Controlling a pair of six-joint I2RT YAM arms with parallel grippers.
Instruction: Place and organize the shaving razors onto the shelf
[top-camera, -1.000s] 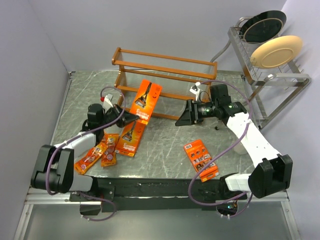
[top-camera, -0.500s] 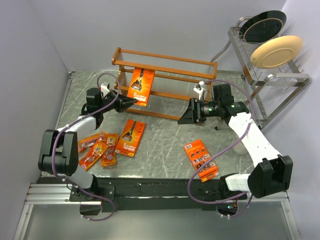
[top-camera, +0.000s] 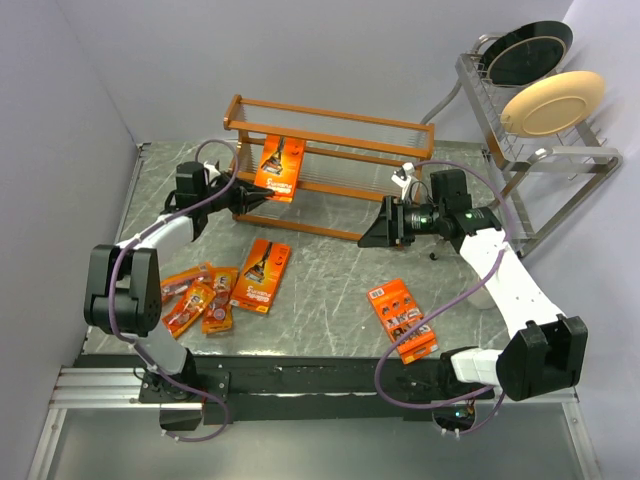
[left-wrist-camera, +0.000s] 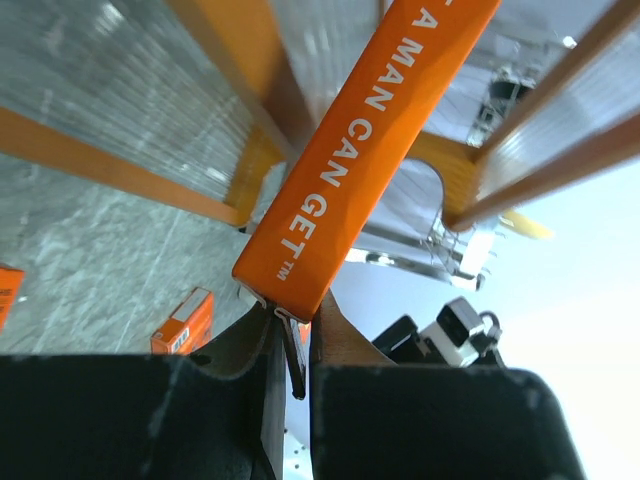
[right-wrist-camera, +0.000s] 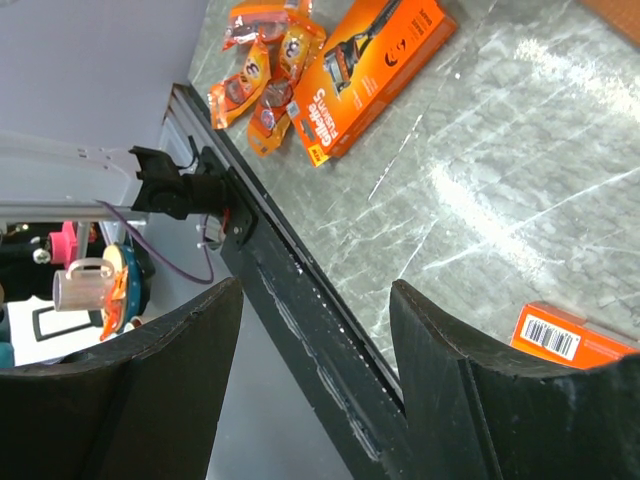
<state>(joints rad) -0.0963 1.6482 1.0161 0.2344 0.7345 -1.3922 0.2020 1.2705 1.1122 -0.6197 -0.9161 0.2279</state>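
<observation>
Your left pincer (top-camera: 263, 198): clamped on lower edge of one large razor card (top-camera: 279, 166), card upright at shelf's (top-camera: 330, 125) left section. Your right pincer (top-camera: 372, 236): jaws apart, empty, over tabletop (top-camera: 330, 280) before shelf's right end. Another large card (top-camera: 261, 275) and small blister packs (top-camera: 200, 300) lie front-left.

I'm working in a lab test cell: plain grey walls (top-camera: 300, 50) box in the marble-look table (top-camera: 330, 280), an aluminium rail (top-camera: 90, 385) along its near edge.
</observation>
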